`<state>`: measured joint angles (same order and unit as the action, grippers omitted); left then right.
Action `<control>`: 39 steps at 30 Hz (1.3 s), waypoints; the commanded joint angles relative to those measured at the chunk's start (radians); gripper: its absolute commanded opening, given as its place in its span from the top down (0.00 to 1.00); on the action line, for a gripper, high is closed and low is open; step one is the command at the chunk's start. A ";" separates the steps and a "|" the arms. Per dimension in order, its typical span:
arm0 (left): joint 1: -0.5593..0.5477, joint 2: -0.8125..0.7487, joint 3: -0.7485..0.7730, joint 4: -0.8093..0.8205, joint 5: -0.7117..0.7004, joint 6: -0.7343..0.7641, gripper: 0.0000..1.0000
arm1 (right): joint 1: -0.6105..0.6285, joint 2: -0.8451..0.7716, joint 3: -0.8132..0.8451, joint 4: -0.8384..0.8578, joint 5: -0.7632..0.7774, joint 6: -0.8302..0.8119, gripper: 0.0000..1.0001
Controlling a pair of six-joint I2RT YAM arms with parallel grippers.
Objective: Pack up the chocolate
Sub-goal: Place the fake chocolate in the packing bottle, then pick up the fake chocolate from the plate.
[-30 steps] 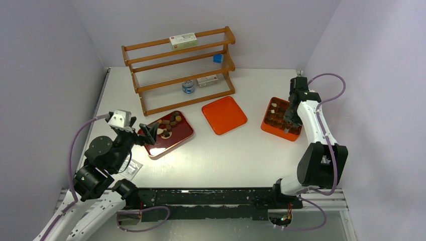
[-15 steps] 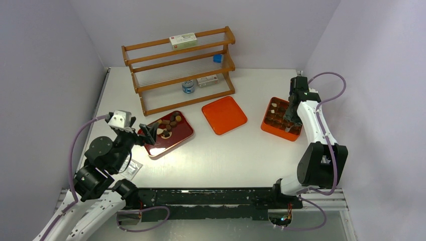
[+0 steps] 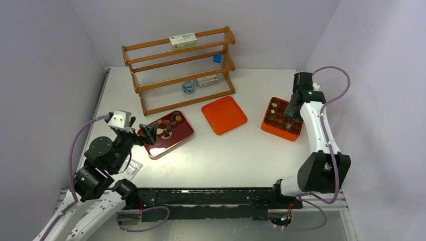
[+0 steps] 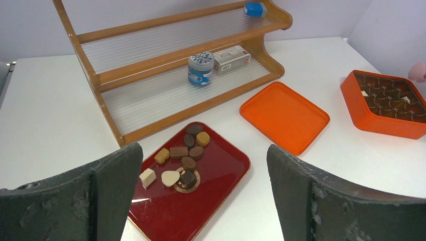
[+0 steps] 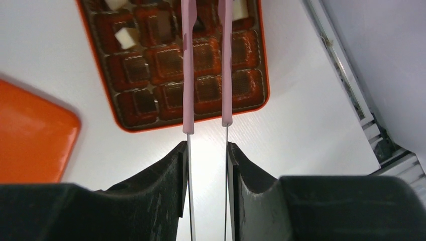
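Black fingers of the left gripper stand wide apart and hold nothing, poised at the near-left corner of the dark red tray. Most of the chocolate sits there in a loose cluster, several pieces touching. Risk here: a descent with the jaws this wide could clip the tray rim and slide the glossy tray, or plough through the cluster and scatter pieces onto the table. Because the pieces touch, lifting one may drag its neighbour. The orange lid lies flat between tray and box, under any carry path, so a piece dropped mid-transfer would likely land on it or bounce off. The orange box stands open, with a few pieces seated in its cells and many cells bare. Over it the right gripper is clamped on the thin handles of the pink tongs, whose arms are slightly apart. The tips run out of the wrist view, so I cannot tell whether they carry a piece. Likely failures: the slim handles pivot in the grip, a release lands astride a divider or in a filled cell, or a tong tip catches the box wall and shifts the box.
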<state>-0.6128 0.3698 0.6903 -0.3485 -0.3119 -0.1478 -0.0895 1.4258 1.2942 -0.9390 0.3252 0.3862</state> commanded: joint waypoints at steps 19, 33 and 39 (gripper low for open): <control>-0.008 0.004 0.015 -0.010 -0.149 0.017 0.02 | 0.577 -0.040 0.087 0.060 -0.075 -0.015 0.66; -0.006 -0.067 0.017 -0.009 -0.277 0.017 0.02 | 0.993 0.207 0.221 0.140 -0.055 0.065 0.65; -0.002 -0.095 0.027 -0.021 -0.308 0.002 0.02 | 1.082 0.299 0.259 0.236 -0.122 0.037 0.63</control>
<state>-0.6144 0.2966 0.6907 -0.3641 -0.5674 -0.1425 0.9554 1.6836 1.4906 -0.7856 0.2317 0.4355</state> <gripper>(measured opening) 0.983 0.371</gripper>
